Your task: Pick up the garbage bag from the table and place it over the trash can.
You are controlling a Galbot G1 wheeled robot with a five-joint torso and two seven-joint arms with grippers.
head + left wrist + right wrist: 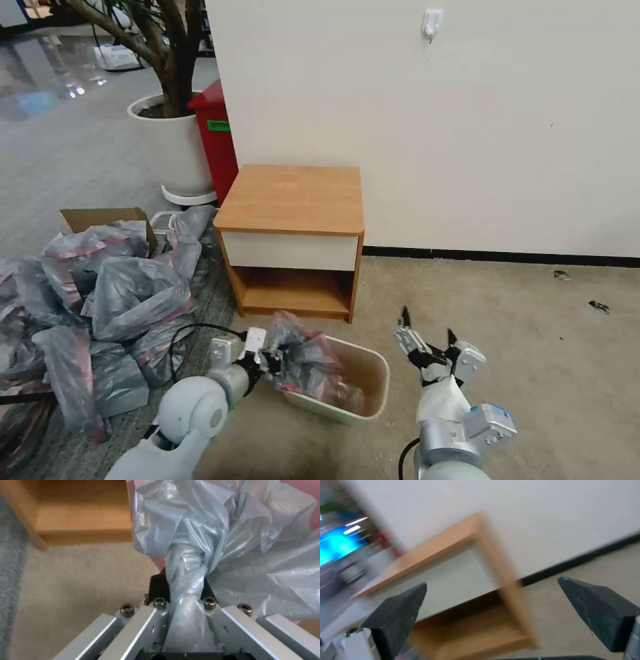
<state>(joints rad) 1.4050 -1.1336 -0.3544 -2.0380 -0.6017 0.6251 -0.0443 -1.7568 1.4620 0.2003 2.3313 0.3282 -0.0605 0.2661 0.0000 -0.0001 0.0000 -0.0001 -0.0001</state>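
The garbage bag [303, 360], crinkly grey plastic with a pink-red band, hangs bunched over the left end of the trash can [373, 387], a cream wastebasket on the floor in front of the table [293, 193]. My left gripper [270, 360] is shut on a twisted neck of the garbage bag [186, 580] at the can's left rim. Beside the can's right end, my right gripper [427, 333] is raised with its black fingertips [400, 610] spread wide and nothing between them. The table top is bare.
A heap of similar grey-and-pink bags [87, 307] and a cardboard box [100, 217] lie on the floor at left. Behind the table stand a red bin [217, 140] and a white plant pot [170, 147]. The wall runs behind; beige floor opens to the right.
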